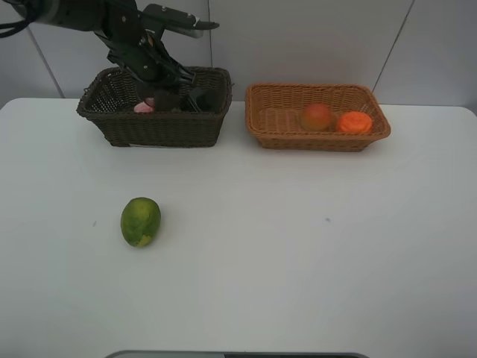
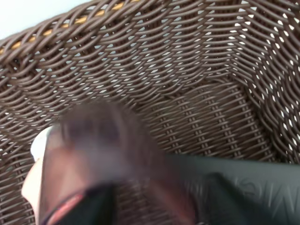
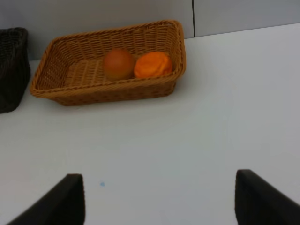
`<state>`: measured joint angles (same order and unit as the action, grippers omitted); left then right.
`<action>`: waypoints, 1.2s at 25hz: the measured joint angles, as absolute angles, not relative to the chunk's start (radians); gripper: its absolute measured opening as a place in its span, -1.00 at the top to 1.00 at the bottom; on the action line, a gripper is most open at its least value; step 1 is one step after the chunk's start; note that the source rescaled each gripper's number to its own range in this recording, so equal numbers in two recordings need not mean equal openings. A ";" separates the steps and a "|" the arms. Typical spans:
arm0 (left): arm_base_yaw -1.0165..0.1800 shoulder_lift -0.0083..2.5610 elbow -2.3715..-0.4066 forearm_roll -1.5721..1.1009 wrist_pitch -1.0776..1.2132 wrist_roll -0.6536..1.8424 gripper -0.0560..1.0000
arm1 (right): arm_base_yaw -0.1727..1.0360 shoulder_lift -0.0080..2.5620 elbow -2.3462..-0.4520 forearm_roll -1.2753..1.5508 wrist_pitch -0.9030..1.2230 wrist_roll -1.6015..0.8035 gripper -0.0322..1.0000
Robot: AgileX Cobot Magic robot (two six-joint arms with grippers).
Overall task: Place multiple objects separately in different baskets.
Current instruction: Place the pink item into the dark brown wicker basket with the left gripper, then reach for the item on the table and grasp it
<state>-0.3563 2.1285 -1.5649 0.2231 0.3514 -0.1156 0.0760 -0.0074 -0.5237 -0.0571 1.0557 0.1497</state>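
Observation:
My left gripper [image 1: 168, 98] is down inside the dark brown basket [image 1: 112, 123]. In the left wrist view the translucent mauve cup [image 2: 93, 154] lies blurred between its black fingers [image 2: 234, 187], which stand apart beside it, over the woven basket floor [image 2: 206, 112]. The small pink bottle [image 1: 143, 107] lies in the same basket next to the gripper. The peach-like fruit [image 1: 317, 116] and the orange [image 1: 354, 121] lie in the light tan basket [image 1: 320, 140], also seen in the right wrist view [image 3: 108, 91]. The green-yellow oval fruit [image 1: 141, 221] lies on the table. My right gripper [image 3: 159, 201] is open and empty.
The white table [image 1: 298, 246] ends at a pale wall behind both baskets. A grey edge [image 1: 238, 354] shows at the table's front. The black square bottle is not clearly visible.

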 joint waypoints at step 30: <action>-0.481 1.690 -1.332 0.200 0.679 -0.135 -0.97 | 0.076 -0.007 -0.524 -0.057 1.056 0.150 -0.07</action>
<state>-0.4815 1.6900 -1.3321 0.1995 0.6792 -0.1351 0.0760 -0.0074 -0.5237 -0.0571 1.0557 0.1497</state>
